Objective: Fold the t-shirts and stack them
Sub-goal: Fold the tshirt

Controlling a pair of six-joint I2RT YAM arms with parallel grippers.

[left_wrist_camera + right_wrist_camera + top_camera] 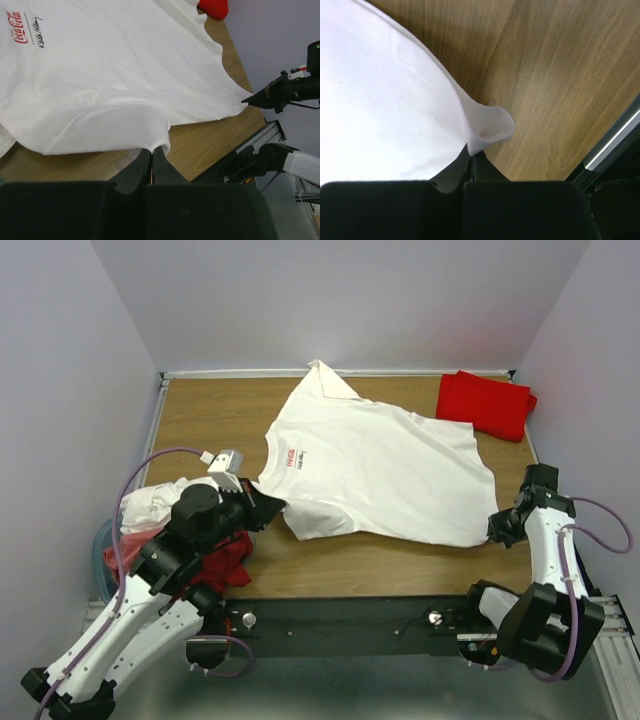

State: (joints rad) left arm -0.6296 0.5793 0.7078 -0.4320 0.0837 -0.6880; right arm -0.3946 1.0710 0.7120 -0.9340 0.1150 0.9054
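Crosswise on the brown wooden bench (205,410) lies a white cloth t-shirt (380,465), spread nearly flat. Its long axis runs left to right: the collar points left and the hem points right, the hem end lying slightly nearer the arms. One sleeve peaks up against the back wall, and the hem edge lies close to the bench's right side.

On the chest just beside the collar is a small print (21,34). It reads "Coca-Cola" in red script, with a thin line and a black handwritten line next to it that is too small to read surely.

The left tool (262,508) has its fingers pressed together on the shirt's near left edge, and the cloth rises into a small fold at the pinch (152,159). The right tool (497,528) is likewise closed tight on the near hem corner, where a little curl of cloth stands up from its tips (471,159).

A folded bright red t-shirt (485,405) sits in the far right corner, just beside the white shirt and not touching it as far as can be seen. On the left, crumpled white and red t-shirts (150,508) are heaped in a pale blue plastic tub (100,540), partly hidden behind the left arm.

Bare wood shows as a strip between the shirt's near edge and the bench's front edge, and as a wider patch at the far left.
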